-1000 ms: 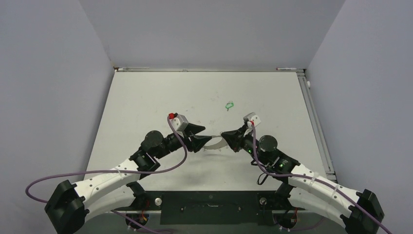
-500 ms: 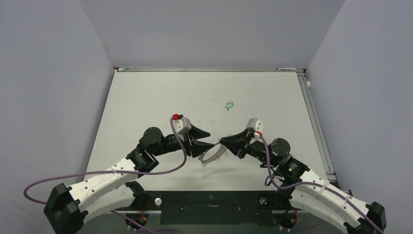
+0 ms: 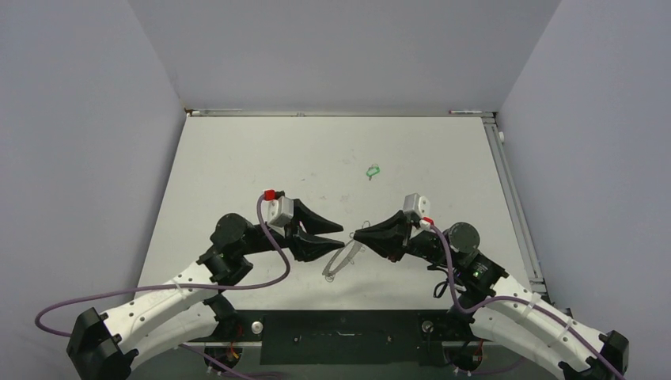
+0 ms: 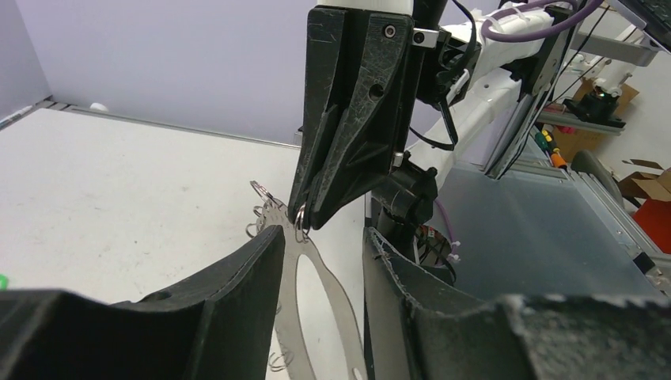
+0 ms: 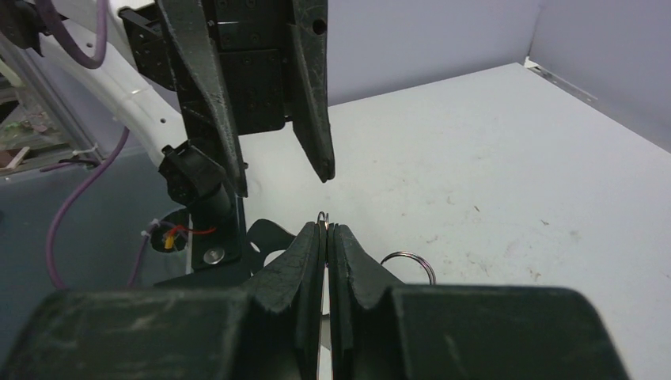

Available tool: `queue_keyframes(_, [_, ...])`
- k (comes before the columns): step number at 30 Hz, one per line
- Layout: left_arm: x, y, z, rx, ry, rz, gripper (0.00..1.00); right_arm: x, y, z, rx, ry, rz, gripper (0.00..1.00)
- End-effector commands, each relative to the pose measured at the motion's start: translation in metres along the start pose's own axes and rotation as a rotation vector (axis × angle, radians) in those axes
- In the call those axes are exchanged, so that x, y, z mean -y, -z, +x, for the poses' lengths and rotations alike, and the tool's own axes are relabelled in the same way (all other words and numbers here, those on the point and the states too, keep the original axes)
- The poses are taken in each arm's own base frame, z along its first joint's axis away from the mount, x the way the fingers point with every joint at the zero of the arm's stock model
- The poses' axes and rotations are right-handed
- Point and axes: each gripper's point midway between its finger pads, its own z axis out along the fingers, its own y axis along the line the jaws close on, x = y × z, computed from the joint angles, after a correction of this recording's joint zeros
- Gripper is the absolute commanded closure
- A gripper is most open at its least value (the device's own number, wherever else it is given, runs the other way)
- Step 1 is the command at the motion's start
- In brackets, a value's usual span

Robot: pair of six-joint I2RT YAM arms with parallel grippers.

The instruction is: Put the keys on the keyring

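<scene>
Right hand (image 3: 356, 234) is clamped together on the rim of the keyring (image 4: 297, 247), which it holds tilted. Left hand (image 3: 343, 237), fingers apart, is just short of the ring. The green key (image 3: 373, 170) lies on the desk (image 3: 237, 158), well apart, farther back.

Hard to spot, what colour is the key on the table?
Bright green key, best in top view.
</scene>
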Motion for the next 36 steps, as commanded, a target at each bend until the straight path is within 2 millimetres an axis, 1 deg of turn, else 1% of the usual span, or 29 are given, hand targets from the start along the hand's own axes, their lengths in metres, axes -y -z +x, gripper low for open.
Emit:
queue_keyframes(1, [0.011,-0.002,-0.018,0.062,-0.028,0.057,0.63,-0.024,-0.002,-0.048,0.120,0.052,-0.124,0.95])
queue_keyframes(3, [0.009,-0.004,-0.015,0.058,-0.016,0.053,0.64,-0.027,-0.003,-0.051,0.125,0.046,-0.139,0.95])
queue_keyframes(12, [0.016,-0.007,-0.011,0.049,0.017,0.106,0.69,-0.033,-0.006,-0.056,0.134,0.030,-0.181,0.95])
queue_keyframes(16, [0.015,-0.008,-0.007,0.038,0.027,0.108,0.75,-0.036,-0.007,-0.059,0.143,0.028,-0.192,0.95])
queue_keyframes(21, [0.016,-0.010,-0.005,0.033,0.038,0.113,0.79,-0.037,-0.008,-0.059,0.147,0.024,-0.205,0.95])
queue_keyframes(29, [0.020,-0.012,-0.005,0.036,0.057,0.145,0.80,-0.039,-0.012,-0.056,0.141,0.014,-0.217,0.95])
queue_keyframes(32, [0.020,-0.013,-0.003,0.030,0.063,0.149,0.89,-0.039,-0.013,-0.056,0.142,0.014,-0.219,0.95])
queue_keyframes(34, [0.019,-0.013,-0.002,0.030,0.068,0.146,1.00,-0.039,-0.013,-0.056,0.142,0.013,-0.218,0.95])
queue_keyframes(36, [0.017,-0.014,-0.002,0.035,0.084,0.133,1.00,-0.037,-0.014,-0.054,0.137,0.004,-0.209,0.95])
